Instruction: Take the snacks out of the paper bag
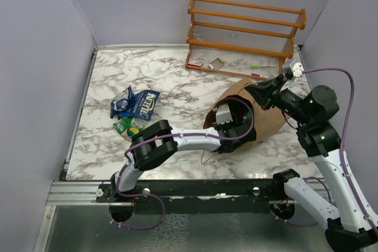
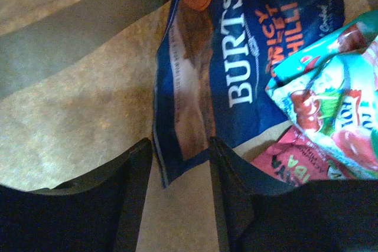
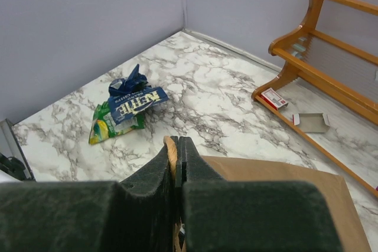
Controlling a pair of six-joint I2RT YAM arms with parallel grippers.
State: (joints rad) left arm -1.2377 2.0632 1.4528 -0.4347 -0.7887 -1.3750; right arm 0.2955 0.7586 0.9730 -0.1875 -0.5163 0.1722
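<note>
Left wrist view: paper bag (image 2: 77,116) interior.
Left fingers (image 2: 139,163) flank dark blue packet (image 2: 236,75) corner, grip uncertain; right fingers (image 3: 188,166) clamp its rim.

I read the top view as a high, fixed look down from behind the arm bases (image 1: 201,192) at the bottom edge: table (image 1: 171,81) mid-frame, rack (image 1: 248,18) upper right, bag (image 1: 269,119) centre right. The right wrist view looks low over its own fingers (image 3: 150,187), bottom centre, across the bag rim toward the far left corner. Both share the packets (image 1: 134,105), rack and bag. The left wrist view sits very close inside the bag; the top view shows there only the bag's dark mouth.
</note>
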